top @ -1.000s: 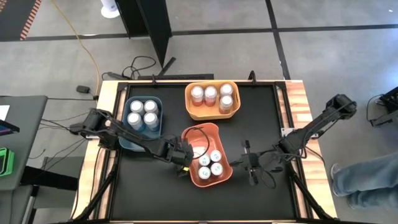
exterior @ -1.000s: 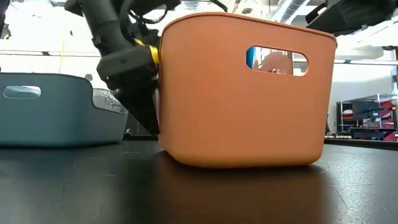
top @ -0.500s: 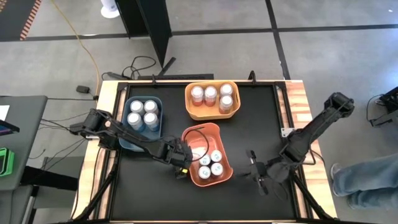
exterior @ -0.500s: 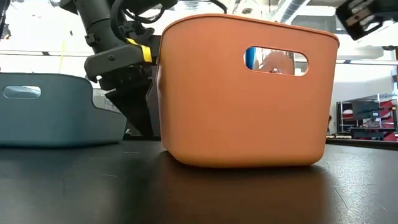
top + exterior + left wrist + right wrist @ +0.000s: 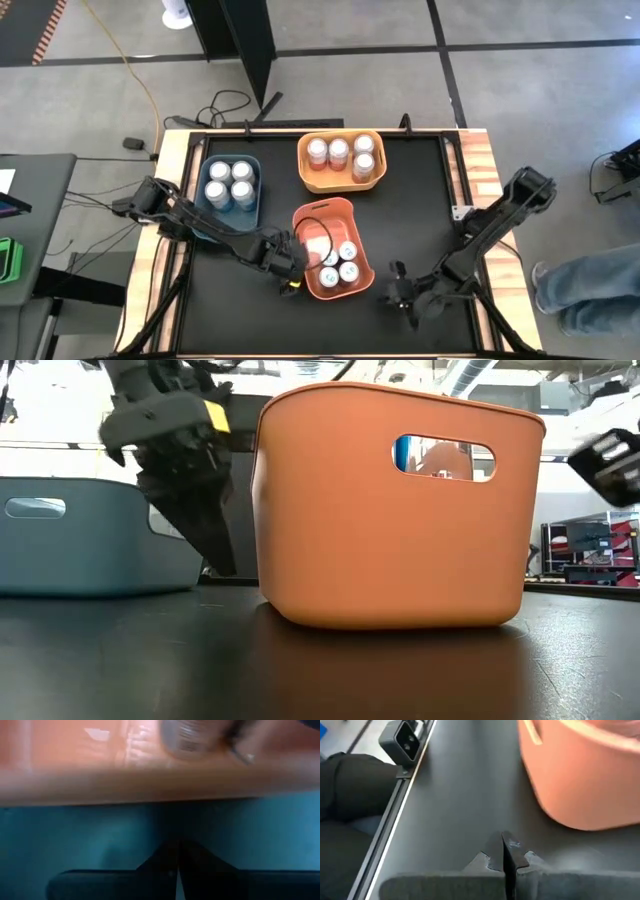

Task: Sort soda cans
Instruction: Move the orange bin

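Since nothing's loose on the black table (image 5: 420,190), sorting looks basically finished: the salmon plastic bin (image 5: 313,218), yellow-orange bin (image 5: 341,182) and blue bin (image 5: 255,200) each hold four silver-topped soda cans (image 5: 338,265). Left hand (image 5: 290,271), clenched and empty, sits beside the salmon bin; right hand (image 5: 399,292) likewise clenched, nearby.

Blue bin (image 5: 233,187), yellow bin (image 5: 341,161) and orange bin (image 5: 330,250) on black table (image 5: 420,200).
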Robot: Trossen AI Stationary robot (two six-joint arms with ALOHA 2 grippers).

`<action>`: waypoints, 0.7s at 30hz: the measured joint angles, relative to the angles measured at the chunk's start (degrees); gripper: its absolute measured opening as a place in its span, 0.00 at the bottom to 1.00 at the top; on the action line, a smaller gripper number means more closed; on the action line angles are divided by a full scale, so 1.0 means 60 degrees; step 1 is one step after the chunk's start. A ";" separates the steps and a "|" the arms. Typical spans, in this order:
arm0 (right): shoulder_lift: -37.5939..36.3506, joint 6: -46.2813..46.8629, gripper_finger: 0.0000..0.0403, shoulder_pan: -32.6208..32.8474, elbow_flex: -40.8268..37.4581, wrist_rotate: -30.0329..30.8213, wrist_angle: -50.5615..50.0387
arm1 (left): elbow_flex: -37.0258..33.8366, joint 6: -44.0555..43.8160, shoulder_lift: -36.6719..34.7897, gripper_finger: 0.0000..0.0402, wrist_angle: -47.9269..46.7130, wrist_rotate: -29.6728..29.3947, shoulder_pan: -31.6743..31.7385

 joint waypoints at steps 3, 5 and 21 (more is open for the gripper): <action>0.0874 0.0004 0.01 0.0000 0.0000 0.0172 0.1047 | 0.0000 -0.0269 0.0000 0.00 0.0052 0.0044 -0.0316; 0.1408 -0.0037 0.01 -0.0007 0.0002 0.0500 0.1719 | 0.0000 -0.0471 0.0000 0.00 0.0226 0.0060 -0.0568; 0.3303 -0.0778 0.01 -0.0458 0.1421 0.2851 0.2035 | 0.0000 -0.0646 0.0000 0.00 0.2262 -0.1459 -0.1556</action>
